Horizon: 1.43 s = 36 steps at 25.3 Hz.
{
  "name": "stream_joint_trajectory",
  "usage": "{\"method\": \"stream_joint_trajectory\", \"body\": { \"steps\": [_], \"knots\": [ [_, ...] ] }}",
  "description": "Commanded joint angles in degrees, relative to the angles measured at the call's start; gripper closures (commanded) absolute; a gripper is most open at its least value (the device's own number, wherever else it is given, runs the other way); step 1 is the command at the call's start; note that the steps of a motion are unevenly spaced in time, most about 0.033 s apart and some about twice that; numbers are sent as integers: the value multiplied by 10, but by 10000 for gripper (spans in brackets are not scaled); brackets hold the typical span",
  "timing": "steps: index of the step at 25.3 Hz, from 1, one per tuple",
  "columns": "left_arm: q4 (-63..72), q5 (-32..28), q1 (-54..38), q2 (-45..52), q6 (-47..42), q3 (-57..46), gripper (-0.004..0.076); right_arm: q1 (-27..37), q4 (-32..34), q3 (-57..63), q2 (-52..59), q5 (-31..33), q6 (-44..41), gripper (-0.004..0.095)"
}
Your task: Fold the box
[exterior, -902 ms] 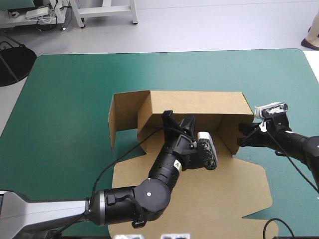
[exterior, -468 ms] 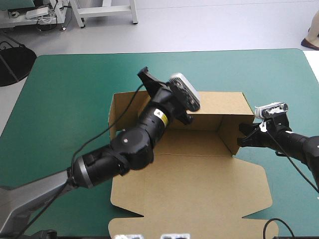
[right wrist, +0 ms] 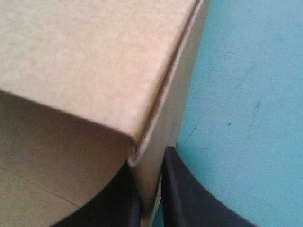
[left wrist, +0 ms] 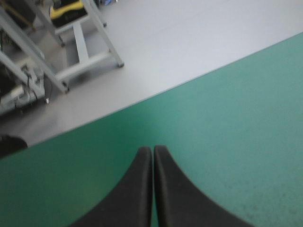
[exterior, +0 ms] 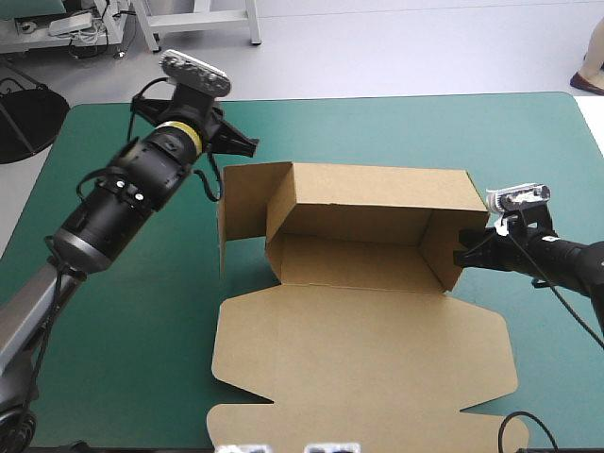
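Brown box (exterior: 368,247) sits mid teal-green cover (exterior: 113,321), back and right walls up, lid (exterior: 363,363) flat nearside. Right gripper (right wrist: 151,189) pinches right wall. Left gripper (left wrist: 152,152) closed, empty, raised beyond box's far-left corner. Left wall (exterior: 243,200) splays outward; next likely needs swinging square and tucking.

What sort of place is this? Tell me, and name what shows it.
Probably a robotics lab or test bench: a table with a teal-green cover, two robot arms, the left hand shut above it, the right hand shut on a wall of the half-folded brown box.
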<state>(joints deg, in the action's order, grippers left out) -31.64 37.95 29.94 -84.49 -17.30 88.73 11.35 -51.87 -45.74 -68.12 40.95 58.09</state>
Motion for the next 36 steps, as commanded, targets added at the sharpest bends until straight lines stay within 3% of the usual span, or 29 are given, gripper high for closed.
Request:
{"method": "stream_joint_trajectory", "body": {
  "steps": [1,8,15,18,26,32,35,36],
  "knots": [
    [124,15,-73,26,70,20,727,2,37,-61,9,53,-63,919],
    [271,87,-181,26,167,20,727,-9,96,-163,-17,179,-189,919],
    [280,153,-221,26,186,20,727,-112,249,-266,-99,273,-328,919],
    [279,179,-229,26,193,20,727,-151,284,-299,-143,304,-372,919],
    [283,219,-232,26,216,20,727,-187,310,-369,-256,288,-404,919],
    [285,221,-232,25,216,20,727,-187,313,-444,-344,164,-397,918],
    [309,221,-232,25,216,20,727,-187,326,-461,-360,153,-383,908],
    [311,221,-232,25,216,20,727,-187,327,-466,-361,153,-374,861]
  ]
}}
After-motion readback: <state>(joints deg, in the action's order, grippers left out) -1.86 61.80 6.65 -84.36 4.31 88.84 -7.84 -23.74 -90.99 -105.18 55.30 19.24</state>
